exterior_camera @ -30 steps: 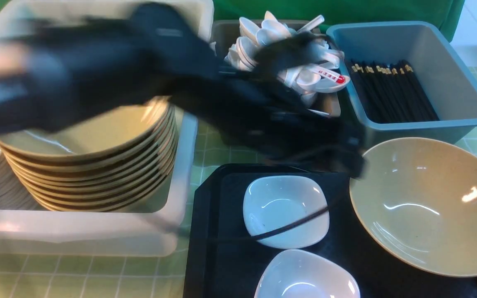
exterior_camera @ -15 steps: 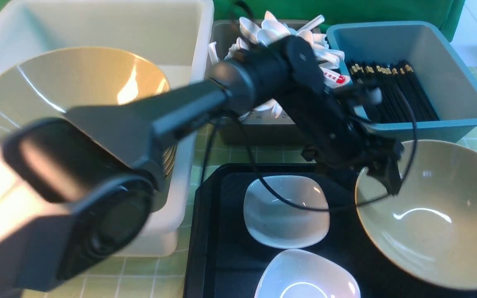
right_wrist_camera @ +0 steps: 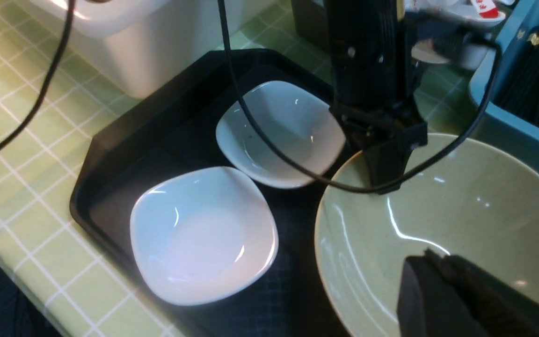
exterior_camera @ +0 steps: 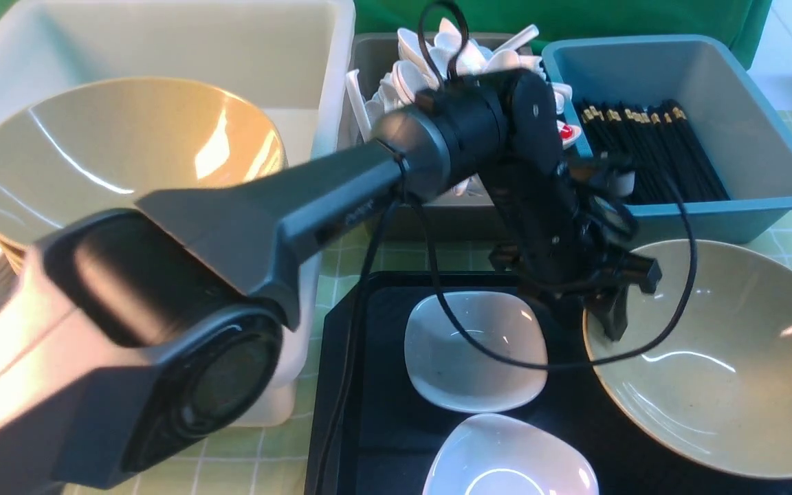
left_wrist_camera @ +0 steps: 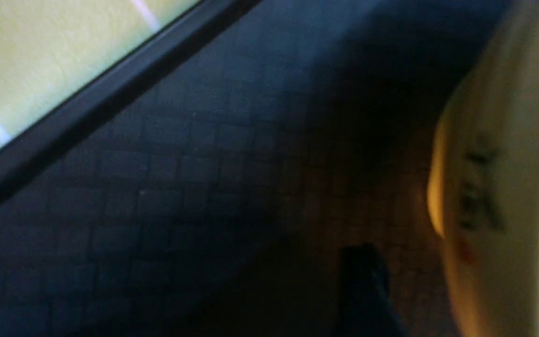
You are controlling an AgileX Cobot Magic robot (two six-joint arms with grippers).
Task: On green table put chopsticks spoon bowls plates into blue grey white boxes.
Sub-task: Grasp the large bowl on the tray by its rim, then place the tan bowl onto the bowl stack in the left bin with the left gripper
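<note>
Left fingers (exterior_camera: 606, 320) at the 10 o'clock rim of a wide glossy tan-yellow bowl (exterior_camera: 719, 385), one finger inside it; clamped or merely astride, cannot tell. Right fingers (right_wrist_camera: 431, 274) pressed together, empty. Bowl sitting at 3 o'clock on a black textured tray (exterior_camera: 358, 385) on the pale green checked worktop (exterior_camera: 258, 467), beside two small white rounded-square dishes (exterior_camera: 475, 350). At 9 o'clock, stack of like bowls (exterior_camera: 114, 158) in a translucent white plastic box (exterior_camera: 162, 34).
</note>
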